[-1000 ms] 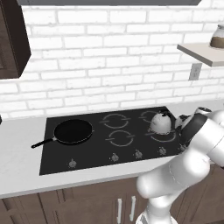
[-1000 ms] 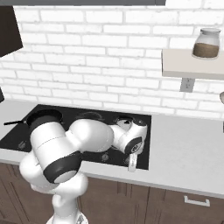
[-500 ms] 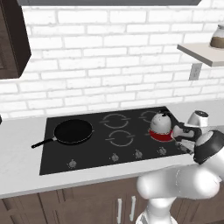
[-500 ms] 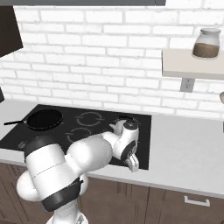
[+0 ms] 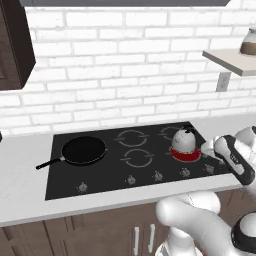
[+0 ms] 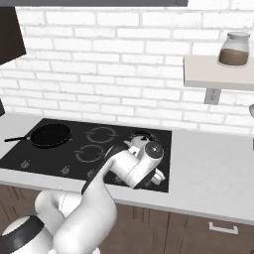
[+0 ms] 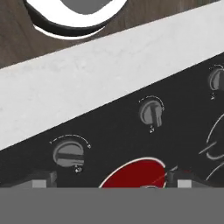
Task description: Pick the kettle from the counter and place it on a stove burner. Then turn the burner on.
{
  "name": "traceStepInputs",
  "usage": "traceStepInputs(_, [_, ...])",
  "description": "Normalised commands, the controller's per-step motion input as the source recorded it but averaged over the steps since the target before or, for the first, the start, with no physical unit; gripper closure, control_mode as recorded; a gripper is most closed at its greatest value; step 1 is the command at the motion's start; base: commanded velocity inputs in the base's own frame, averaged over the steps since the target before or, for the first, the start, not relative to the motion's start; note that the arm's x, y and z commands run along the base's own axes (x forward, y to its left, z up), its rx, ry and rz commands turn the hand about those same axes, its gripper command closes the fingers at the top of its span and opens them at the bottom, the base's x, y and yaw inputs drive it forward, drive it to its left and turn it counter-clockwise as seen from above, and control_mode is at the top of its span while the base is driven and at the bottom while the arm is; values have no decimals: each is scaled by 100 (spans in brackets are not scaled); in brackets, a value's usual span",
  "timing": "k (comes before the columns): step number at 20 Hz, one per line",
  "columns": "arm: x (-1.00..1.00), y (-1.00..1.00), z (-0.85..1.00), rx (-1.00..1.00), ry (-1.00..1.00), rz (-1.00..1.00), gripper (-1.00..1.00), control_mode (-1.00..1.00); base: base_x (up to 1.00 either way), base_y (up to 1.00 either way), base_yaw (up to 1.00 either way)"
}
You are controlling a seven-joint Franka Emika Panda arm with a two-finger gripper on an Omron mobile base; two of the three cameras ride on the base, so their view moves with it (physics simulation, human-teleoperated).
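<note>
Both steps looked done: the gripper (image 6: 158,177) hung with its jaws spread and empty above the cooktop's front knobs (image 7: 68,154), though its fingers were hard to make out. Just beyond, the kettle (image 5: 184,141) sat on the stove burner (image 5: 186,155), which glowed red.
</note>
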Motion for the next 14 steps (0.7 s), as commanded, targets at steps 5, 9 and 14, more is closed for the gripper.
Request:
traceStepInputs(5, [-57,-30,100,2,-57,48,-100,-100,0,0,0])
traceStepInputs(9, [-63,-35,100,12,-58,37,-100,-100,0,0,0])
traceStepInputs(14, [-30,-20,40,7,-28,11,-100,-100,0,0,0])
